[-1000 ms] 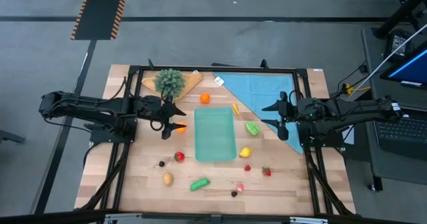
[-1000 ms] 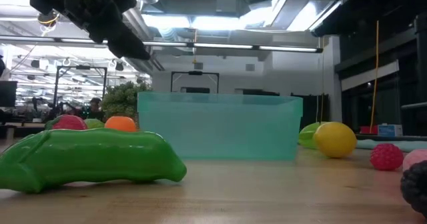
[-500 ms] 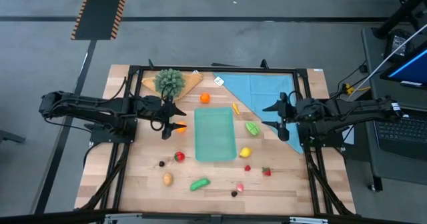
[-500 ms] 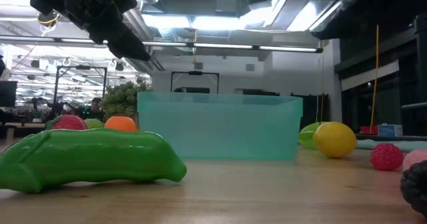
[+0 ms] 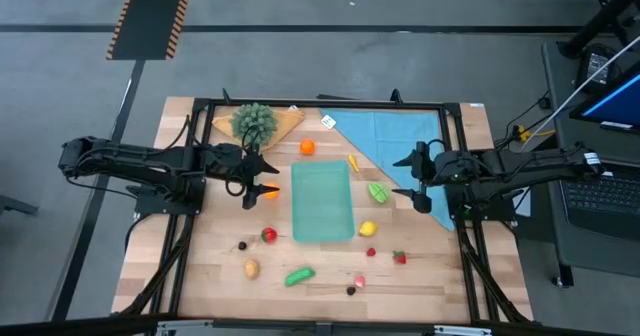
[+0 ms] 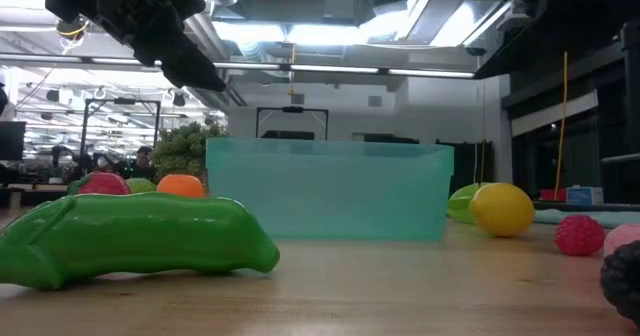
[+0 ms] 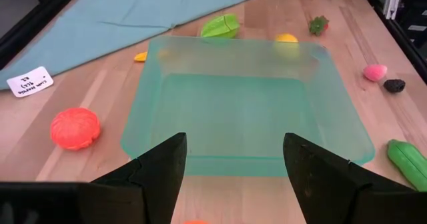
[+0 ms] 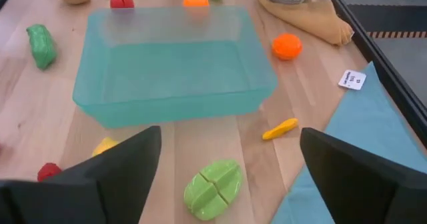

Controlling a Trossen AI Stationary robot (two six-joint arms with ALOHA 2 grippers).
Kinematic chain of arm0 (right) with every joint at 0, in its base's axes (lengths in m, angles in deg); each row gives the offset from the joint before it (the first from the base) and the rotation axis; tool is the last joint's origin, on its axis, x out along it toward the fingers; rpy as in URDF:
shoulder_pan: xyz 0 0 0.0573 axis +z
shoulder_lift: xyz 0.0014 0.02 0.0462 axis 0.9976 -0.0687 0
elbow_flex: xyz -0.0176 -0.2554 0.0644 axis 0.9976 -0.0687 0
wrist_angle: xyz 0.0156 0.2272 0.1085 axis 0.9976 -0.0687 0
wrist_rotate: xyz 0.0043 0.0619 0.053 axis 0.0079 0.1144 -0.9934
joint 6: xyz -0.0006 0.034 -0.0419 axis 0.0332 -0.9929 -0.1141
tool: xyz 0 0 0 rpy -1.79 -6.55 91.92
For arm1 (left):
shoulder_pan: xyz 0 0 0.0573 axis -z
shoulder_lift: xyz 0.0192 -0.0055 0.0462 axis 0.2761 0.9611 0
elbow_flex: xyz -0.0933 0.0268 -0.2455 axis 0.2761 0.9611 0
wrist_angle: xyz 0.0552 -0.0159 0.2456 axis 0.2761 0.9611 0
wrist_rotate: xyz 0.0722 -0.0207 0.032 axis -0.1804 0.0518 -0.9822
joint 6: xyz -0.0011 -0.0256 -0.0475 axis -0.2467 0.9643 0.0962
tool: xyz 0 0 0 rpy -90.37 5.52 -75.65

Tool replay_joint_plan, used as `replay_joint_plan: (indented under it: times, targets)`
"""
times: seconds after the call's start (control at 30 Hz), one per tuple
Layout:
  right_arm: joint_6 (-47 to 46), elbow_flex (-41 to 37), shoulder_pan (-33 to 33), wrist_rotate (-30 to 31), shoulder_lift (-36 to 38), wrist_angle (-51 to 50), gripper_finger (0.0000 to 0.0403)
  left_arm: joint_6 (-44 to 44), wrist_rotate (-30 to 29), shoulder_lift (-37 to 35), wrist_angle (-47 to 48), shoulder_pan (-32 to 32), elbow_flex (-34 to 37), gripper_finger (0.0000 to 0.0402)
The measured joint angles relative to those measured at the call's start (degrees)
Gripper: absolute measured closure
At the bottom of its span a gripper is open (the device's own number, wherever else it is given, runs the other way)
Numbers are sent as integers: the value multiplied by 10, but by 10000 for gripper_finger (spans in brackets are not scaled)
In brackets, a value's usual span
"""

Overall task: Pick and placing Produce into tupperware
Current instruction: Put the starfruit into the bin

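The teal tupperware (image 5: 322, 201) sits in the middle of the wooden table, with nothing in it. Produce lies scattered around it: an orange (image 5: 307, 147), a green cut fruit (image 8: 213, 187), a yellow lemon (image 5: 367, 228), a green pea pod (image 6: 135, 238), a red apple (image 5: 269, 235) and several smaller pieces. My left gripper (image 7: 233, 167) hovers open just left of the tupperware, above an orange-red piece (image 5: 268, 188). My right gripper (image 8: 230, 177) hovers wide open to its right, over the green cut fruit. Neither holds anything.
A bushy green leafy bunch (image 5: 254, 121) sits on a tan cloth at the far left. A light-blue cloth (image 5: 395, 141) covers the far right corner, beneath my right arm. A black frame (image 5: 320, 103) runs round the table. A white label (image 5: 328, 122) lies near the cloth.
My right gripper has spread its fingers wider and tipped a little further down, staying above the green cut fruit. The produce and the tupperware have kept their places.
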State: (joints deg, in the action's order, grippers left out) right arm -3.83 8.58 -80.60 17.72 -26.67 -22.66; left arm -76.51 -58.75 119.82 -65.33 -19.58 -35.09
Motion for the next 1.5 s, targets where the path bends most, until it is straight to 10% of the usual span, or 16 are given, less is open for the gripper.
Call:
replay_joint_plan:
  times: [0.53, 1.03, 1.5]
  targets:
    - [-142, 10, 0, -14, -109, -55, 43, -36, 0, 0, -1, -1, 0, 159]
    - [-264, 205, -4, -10, -308, -192, 43, -37, 0, 0, -1, -1, 0, 159]
    - [-180, 226, -8, -26, -369, -199, 43, -37, 0, 0, 0, 0, 0, 159]
